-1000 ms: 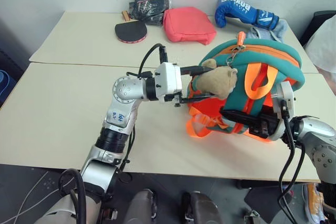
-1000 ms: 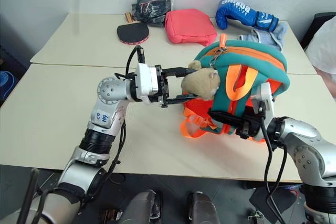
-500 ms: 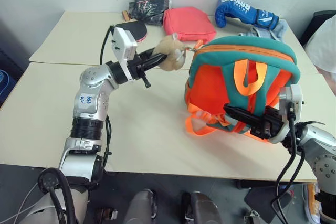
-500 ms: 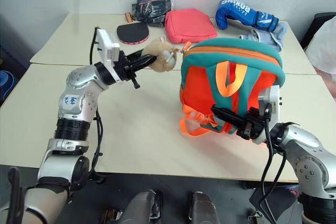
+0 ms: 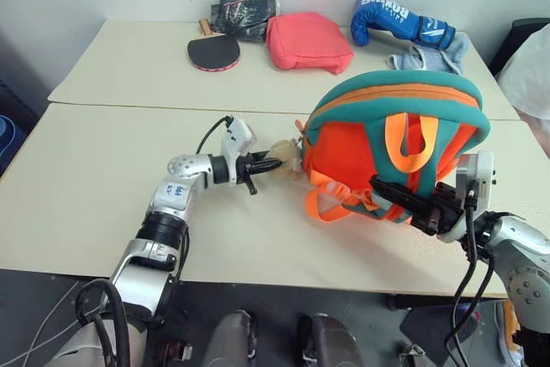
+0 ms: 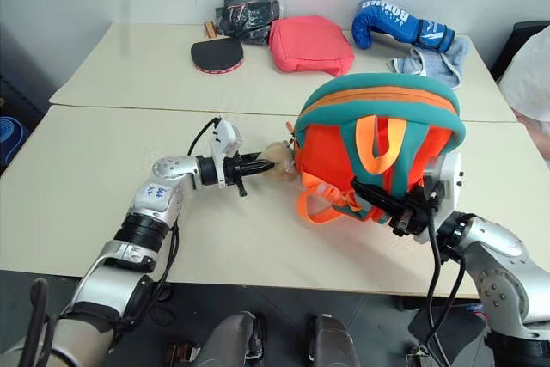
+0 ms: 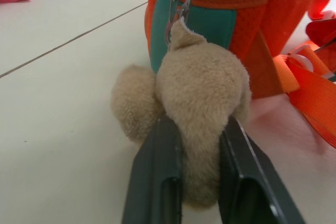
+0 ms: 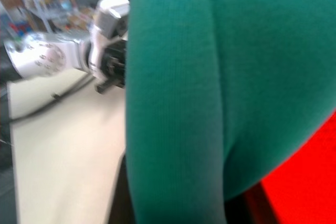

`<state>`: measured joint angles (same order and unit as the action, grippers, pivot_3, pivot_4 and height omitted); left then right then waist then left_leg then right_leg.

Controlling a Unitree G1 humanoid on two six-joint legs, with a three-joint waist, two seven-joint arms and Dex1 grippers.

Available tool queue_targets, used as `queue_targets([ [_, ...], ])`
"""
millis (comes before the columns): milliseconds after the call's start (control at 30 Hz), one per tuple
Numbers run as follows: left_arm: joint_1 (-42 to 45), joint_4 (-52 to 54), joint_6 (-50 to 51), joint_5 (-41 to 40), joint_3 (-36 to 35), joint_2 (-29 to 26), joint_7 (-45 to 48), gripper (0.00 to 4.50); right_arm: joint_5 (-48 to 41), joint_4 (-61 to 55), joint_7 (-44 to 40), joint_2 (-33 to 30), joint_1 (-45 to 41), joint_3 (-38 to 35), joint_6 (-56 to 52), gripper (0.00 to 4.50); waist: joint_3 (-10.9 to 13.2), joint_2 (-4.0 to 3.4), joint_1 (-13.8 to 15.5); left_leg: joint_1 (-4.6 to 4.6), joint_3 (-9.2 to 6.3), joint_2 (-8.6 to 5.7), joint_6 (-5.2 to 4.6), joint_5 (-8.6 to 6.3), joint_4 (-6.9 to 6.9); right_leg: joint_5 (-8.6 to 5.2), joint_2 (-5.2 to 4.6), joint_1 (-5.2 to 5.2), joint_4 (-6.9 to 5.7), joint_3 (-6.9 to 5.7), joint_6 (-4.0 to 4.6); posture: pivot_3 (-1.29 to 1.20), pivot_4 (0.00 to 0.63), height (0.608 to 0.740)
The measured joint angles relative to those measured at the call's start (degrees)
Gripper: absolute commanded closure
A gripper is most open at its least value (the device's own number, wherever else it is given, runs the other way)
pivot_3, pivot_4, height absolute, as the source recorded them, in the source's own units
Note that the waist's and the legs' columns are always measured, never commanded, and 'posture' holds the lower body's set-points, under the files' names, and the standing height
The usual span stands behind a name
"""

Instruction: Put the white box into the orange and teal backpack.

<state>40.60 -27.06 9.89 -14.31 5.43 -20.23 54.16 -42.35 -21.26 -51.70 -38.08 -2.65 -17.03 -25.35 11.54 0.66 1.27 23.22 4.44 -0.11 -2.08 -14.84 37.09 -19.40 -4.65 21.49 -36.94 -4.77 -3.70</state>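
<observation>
backpack (image 5: 391,148) on table (image 5: 94,178) (upright)

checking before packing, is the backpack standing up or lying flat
Standing up: the backpack sits on its base on the table, straps facing the camera.

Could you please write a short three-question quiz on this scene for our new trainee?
1. True or false: the left gripper is closed on the tan plush charm that hangs from the orange and teal backpack.
2. Which thing lies between the table tennis paddle and the blue boxing glove at the far side of the table? A) a white box B) a red padded pouch C) a bottle
3. Fill in: the right gripper is at the backpack's ______ straps.

Key: 1 true; 2 B, the red padded pouch; 3 teal.
</observation>
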Motion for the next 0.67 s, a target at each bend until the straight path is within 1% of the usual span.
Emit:
queue_targets([
  [33, -1.40, 1.98, 0.27, -0.33, -0.05, -1.45, 1.15, 2.63, 2.09, 0.36, -1.39, -0.48, 0.77, 0.46, 2.62, 2.86, 0.00, 0.00, -0.15, 0.00, 0.00, 0.01, 0.03, -0.01, -0.02, 0.00, 0.02, 0.03, 0.02, 0.00, 0.00, 0.00, 0.150, 0.740],
  [100, -4.81, 6.64, 1.26, -1.32, -1.28, -6.46, 4.02, 2.01, 5.44, 1.61, -4.04, -0.80, 3.23, 0.23, 7.90, 2.21, 0.00, 0.00, -0.50, 0.00, 0.00, 0.04, 0.07, 0.00, -0.06, 0.00, 0.05, 0.03, 0.01, 0.00, 0.01, 0.00, 0.150, 0.740],
  [133, -5.54, 7.51, 1.56, -1.53, -1.79, -7.60, 4.68, 1.74, 5.88, 1.79, -4.43, -0.80, 3.71, 0.01, 8.85, 1.88, 0.00, -0.01, -0.63, -0.01, 0.00, 0.05, 0.09, 0.01, -0.05, 0.00, 0.06, 0.03, 0.00, 0.00, 0.01, 0.00, 0.150, 0.740],
  [167, -7.48, 10.24, 2.06, -2.52, -3.09, -10.20, 6.38, 1.41, 6.74, 1.98, -5.40, -0.80, 4.79, -1.30, 11.14, 1.55, 0.01, -0.01, -0.75, -0.01, 0.00, 0.05, 0.09, 0.01, -0.05, -0.01, 0.05, 0.03, -0.01, 0.00, 0.01, 0.00, 0.150, 0.740],
  [233, -11.38, 14.71, 1.93, -5.58, -5.64, -13.38, 10.36, 0.84, 8.37, 2.38, -8.19, -2.35, 8.12, -3.40, 15.12, 0.94, 0.00, -0.02, -0.86, -0.02, 0.00, 0.05, 0.07, 0.00, -0.06, -0.01, 0.03, 0.00, 0.02, 0.01, 0.02, 0.00, 0.150, 0.740],
  [267, -14.89, 17.78, 0.74, -7.35, -7.44, -15.88, 13.07, 0.49, 9.10, 2.75, -10.30, -3.59, 11.16, -5.67, 17.32, 0.55, 0.01, -0.03, -1.03, -0.03, 0.00, 0.05, 0.06, -0.03, -0.13, -0.02, 0.01, -0.01, 0.10, 0.01, 0.03, 0.00, 0.150, 0.740],
  [300, -18.08, 19.26, -0.63, -8.28, -9.46, -18.36, 15.03, 0.28, 9.65, 4.02, -11.91, -4.63, 14.10, -8.60, 19.00, 0.33, 0.00, -0.03, -1.04, -0.07, -0.02, 0.05, 0.07, -0.07, -0.14, -0.03, 0.01, -0.06, 0.12, 0.01, 0.05, 0.00, 0.150, 0.740],
  [333, -21.57, 20.18, -3.02, -8.37, -12.10, -20.80, 16.17, 0.00, 10.37, 6.83, -14.14, -5.66, 17.06, -11.82, 21.20, 0.01, 0.01, -0.03, -1.01, -0.06, -0.03, 0.05, 0.03, -0.10, -0.11, -0.04, 0.00, -0.10, 0.23, 0.01, 0.06, 0.00, 0.150, 0.740],
  [467, -29.25, 25.80, -4.87, -9.02, -17.89, -23.61, 15.32, 0.00, 13.06, 17.27, -19.09, -9.04, 18.73, -17.08, 28.26, 0.01, 0.02, -0.06, -1.18, -0.16, -0.02, 0.02, -0.48, -0.40, -0.06, 0.00, -0.13, -0.28, 0.39, 0.04, 0.00, 0.00, 0.150, 0.740],
  [500, -31.00, 26.93, -5.98, -8.72, -19.14, -24.01, 14.46, 0.00, 13.93, 20.18, -20.24, -9.94, 17.87, -17.41, 30.65, 0.01, 0.01, -0.07, -1.31, -0.21, -0.02, 0.03, -0.27, -0.53, -0.08, 0.00, -0.13, -0.30, 0.43, 0.04, 0.00, 0.00, 0.150, 0.740],
  [567, -32.85, 27.68, -8.95, -6.87, -19.72, -24.57, 13.30, 0.00, 15.18, 23.71, -22.24, -10.91, 15.57, -16.78, 34.46, 0.01, 0.01, -0.10, -1.36, -0.21, -0.03, 0.05, -0.20, -0.54, -0.10, 0.00, -0.13, -0.25, 0.41, 0.04, 0.01, 0.00, 0.150, 0.740],
  [633, -34.54, 27.70, -10.92, -5.24, -19.80, -25.10, 12.51, 0.00, 16.22, 26.64, -23.51, -11.42, 13.32, -16.01, 37.60, 0.01, -0.02, -0.19, -1.37, -0.21, -0.02, 0.04, -0.20, -0.50, -0.20, -0.02, -0.12, -0.19, 0.39, 0.04, 0.04, 0.00, 0.150, 0.740],
  [667, -35.19, 27.54, -11.09, -4.77, -19.79, -25.10, 11.85, 0.00, 16.62, 28.16, -23.70, -11.43, 12.11, -15.31, 38.81, 0.01, -0.03, -0.21, -1.40, -0.20, -0.02, 0.06, -0.36, -0.40, -0.20, -0.04, -0.11, -0.14, 0.33, 0.04, 0.07, 0.00, 0.150, 0.740],
])
